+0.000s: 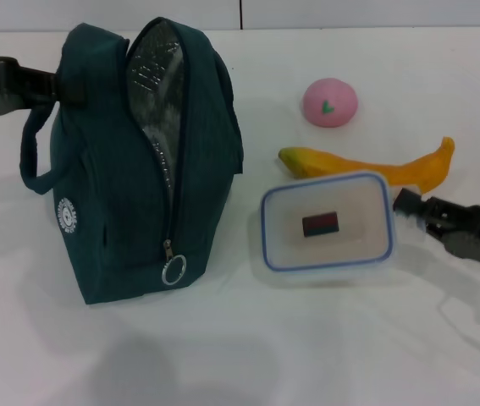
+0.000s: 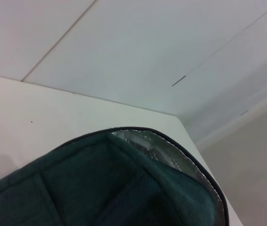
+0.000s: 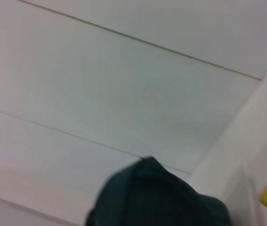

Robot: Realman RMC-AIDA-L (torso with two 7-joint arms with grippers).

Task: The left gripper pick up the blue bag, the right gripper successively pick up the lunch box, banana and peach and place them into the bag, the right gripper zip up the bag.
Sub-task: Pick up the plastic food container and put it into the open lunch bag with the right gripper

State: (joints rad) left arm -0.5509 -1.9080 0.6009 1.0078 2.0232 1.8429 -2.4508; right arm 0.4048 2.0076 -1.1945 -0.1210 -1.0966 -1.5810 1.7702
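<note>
My left gripper (image 1: 49, 85) has clamped the blue bag (image 1: 129, 194) by a handle, but lunch box (image 1: 326, 224), banana (image 1: 375, 165) and peach (image 1: 330, 102) all sit unpacked, my right gripper (image 1: 413, 203) beside the box, can't tell if it's open.

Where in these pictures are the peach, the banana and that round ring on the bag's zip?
peach (image 1: 330, 102), head view, middle of its pink skin.
banana (image 1: 366, 167), head view, middle of its curved yellow body.
ring zip pull (image 1: 174, 270), head view, on the silver ring, low on the blue bag (image 1: 121, 220).
</note>
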